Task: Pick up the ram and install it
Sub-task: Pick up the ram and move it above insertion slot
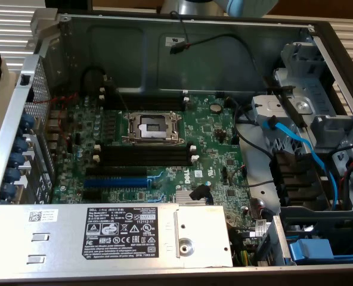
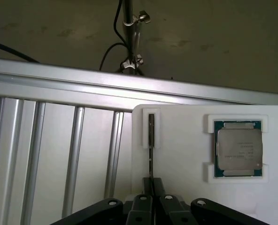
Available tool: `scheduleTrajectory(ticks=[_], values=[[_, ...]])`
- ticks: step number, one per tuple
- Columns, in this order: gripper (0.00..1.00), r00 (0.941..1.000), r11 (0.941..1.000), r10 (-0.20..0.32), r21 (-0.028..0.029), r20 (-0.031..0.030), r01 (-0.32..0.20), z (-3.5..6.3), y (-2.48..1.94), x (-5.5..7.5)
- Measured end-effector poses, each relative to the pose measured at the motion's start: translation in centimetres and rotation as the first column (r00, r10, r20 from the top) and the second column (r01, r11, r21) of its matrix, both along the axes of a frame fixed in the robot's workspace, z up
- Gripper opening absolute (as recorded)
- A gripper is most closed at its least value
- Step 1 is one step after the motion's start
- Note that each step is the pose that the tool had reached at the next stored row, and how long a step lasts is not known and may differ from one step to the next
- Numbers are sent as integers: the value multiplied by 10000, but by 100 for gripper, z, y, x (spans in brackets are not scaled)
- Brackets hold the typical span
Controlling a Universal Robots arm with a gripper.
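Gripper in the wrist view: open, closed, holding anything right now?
Gripper: closed on the ram, which stands on edge in the white holder.

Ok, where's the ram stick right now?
In the wrist view the ram stands on edge in a slot of the white holder, beside the processor chip, with the gripper at one end.

**A Workshop for Computer Parts**

A big computer case point(image 1: 164, 42) lies open, and its green board point(image 1: 224, 155) shows. The desk point(image 2: 45, 154) is made of silver metal rails. A white tray point(image 2: 186, 140) holds a chip point(image 2: 238, 149) and the ram point(image 2: 150, 140). A metal pole point(image 2: 128, 28) with clamps stands nearby.
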State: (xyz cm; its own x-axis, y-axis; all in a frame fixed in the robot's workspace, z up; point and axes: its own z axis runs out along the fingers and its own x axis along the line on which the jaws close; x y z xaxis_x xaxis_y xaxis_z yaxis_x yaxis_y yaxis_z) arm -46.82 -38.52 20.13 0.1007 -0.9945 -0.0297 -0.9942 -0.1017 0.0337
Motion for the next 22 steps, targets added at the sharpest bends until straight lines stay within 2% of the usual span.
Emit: scheduleTrajectory(ticks=[5,11,22], values=[[12,10000,10000,-1,5,0,1,32,-10,0],[12,10000,10000,0,5,0,0,118,-10,0],[12,10000,10000,-1,3,0,1,442,-10,0]])
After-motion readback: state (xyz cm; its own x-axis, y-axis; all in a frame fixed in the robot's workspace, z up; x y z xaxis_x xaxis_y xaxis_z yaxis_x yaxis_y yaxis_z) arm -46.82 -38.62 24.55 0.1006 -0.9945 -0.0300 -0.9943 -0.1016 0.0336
